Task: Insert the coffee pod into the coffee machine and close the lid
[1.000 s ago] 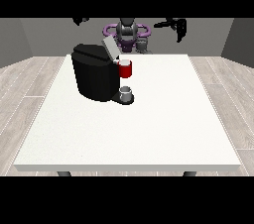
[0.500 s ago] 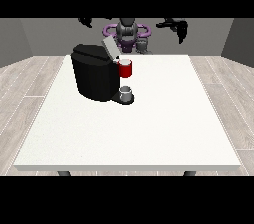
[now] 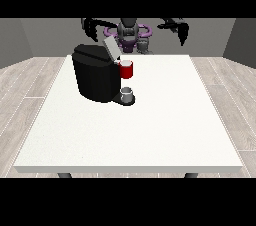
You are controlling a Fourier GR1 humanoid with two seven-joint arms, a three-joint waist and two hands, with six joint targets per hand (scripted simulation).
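Grey walls and a pale wood-plank floor surround a large white table (image 3: 150,130). On its far left part stands a bulky black coffee machine (image 3: 95,74) with its grey lid (image 3: 111,48) tilted up and open. A red cylindrical part (image 3: 127,69) juts from the machine's front, and below it a small grey cup (image 3: 127,92) sits on the machine's round base. A grey part of the robot's body shows behind the table's far edge, right of the lid. The hand at the view's left (image 3: 91,27) and the hand at the view's right (image 3: 180,28) hang raised above the far edge, well apart from everything; whether their fingers are spread or curled cannot be told.
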